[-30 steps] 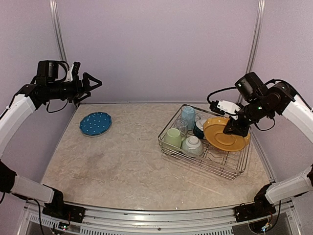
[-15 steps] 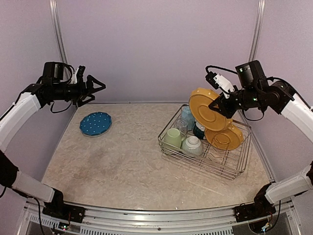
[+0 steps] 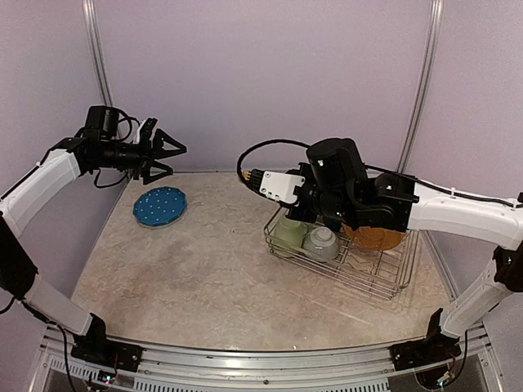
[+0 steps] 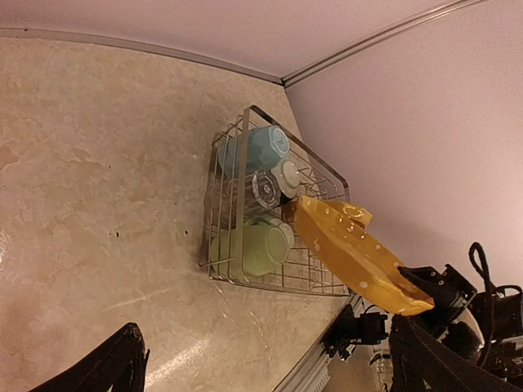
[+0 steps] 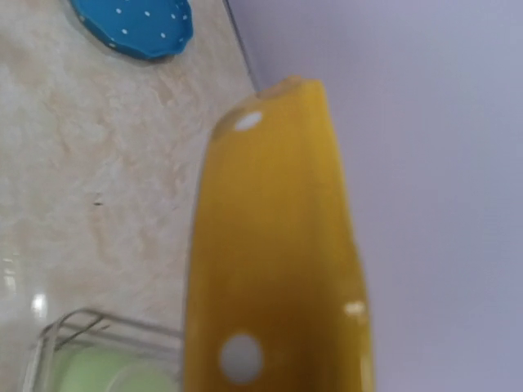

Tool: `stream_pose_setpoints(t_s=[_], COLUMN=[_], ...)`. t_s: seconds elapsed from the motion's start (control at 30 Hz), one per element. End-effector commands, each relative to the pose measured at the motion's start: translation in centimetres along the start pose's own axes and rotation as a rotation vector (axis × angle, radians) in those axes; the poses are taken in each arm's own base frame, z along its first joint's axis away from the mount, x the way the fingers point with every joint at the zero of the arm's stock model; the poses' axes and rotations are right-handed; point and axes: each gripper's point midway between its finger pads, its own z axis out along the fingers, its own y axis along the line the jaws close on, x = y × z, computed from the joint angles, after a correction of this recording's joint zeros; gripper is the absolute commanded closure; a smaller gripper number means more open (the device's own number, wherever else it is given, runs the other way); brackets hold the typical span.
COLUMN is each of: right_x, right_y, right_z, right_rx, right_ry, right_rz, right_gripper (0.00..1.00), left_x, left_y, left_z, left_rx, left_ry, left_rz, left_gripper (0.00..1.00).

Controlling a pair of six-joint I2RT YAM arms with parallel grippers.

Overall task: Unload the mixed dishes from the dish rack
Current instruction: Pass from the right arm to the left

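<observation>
Right gripper (image 4: 414,286) pinches the yellow plate (image 5: 278,245) — swing it clear of the dish rack (image 3: 359,282), toward the table's (image 3: 204,269) left edge; left gripper (image 3: 176,157) gapes wide, empty.

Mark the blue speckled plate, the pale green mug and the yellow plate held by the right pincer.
blue speckled plate (image 3: 159,207): top external view, middle of its face.
pale green mug (image 4: 257,245): left wrist view, its body.
held yellow plate (image 4: 347,249): left wrist view, middle of its spotted face.
</observation>
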Motion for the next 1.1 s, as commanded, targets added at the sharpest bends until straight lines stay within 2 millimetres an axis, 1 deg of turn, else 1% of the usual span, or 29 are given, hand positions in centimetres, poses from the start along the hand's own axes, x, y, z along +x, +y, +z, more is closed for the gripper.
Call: stream_pose_setpoints(t_s=[0.0, 0.1, 0.2, 0.23, 0.3, 0.47, 0.57, 0.77, 0.83, 0.87, 0.97, 1.07], right_x=[-4.2, -4.6, -5.1, -5.3, -5.7, -6.5, -7.0, -8.0, -8.4, -8.6, -8.9, -8.9], right_y=[-4.0, -3.4, -3.0, -2.8, -2.6, -1.7, -1.4, -1.1, -0.9, -0.8, -0.5, -0.3], right_z=[0.3, 2.2, 4.0, 4.7, 5.4, 7.0, 7.7, 8.8, 9.0, 9.1, 9.5, 9.9], right_rx=[0.325, 0.378, 0.423, 0.435, 0.452, 0.454, 0.458, 0.452, 0.449, 0.445, 0.436, 0.437], right_ry=[-0.066, -0.043, -0.03, -0.032, -0.045, -0.071, -0.091, -0.12, -0.135, -0.144, -0.157, -0.161], right_rz=[-0.244, -0.33, -0.39, -0.407, -0.414, -0.428, -0.422, -0.414, -0.408, -0.403, -0.398, -0.395], right_gripper=[1.0, 1.0, 1.0, 1.0, 1.0, 1.0, 1.0, 1.0, 1.0, 1.0, 1.0, 1.0], left_x=[0.6, 1.1, 1.7, 2.0, 2.5, 3.4, 3.9, 5.3, 5.6, 5.7, 6.0, 6.1], left_y=[-2.8, -3.6, -3.8, -3.5, -2.9, -1.2, -0.8, 0.6, 0.6, 0.5, 0.2, 0.0], left_z=[0.3, 0.8, 1.5, 2.0, 3.0, 4.9, 5.6, 7.4, 7.8, 7.9, 8.2, 8.2], left_rx=[0.175, 0.259, 0.323, 0.331, 0.323, 0.27, 0.262, 0.22, 0.219, 0.23, 0.276, 0.284], left_ry=[0.084, 0.126, 0.184, 0.21, 0.246, 0.281, 0.305, 0.354, 0.365, 0.375, 0.395, 0.398], left_rz=[-0.051, -0.088, -0.148, -0.179, -0.23, -0.308, -0.339, -0.395, -0.399, -0.404, -0.418, -0.416], left_gripper=[0.01, 0.02, 0.04, 0.05, 0.07, 0.07, 0.07, 0.07, 0.07, 0.09, 0.18, 0.31])
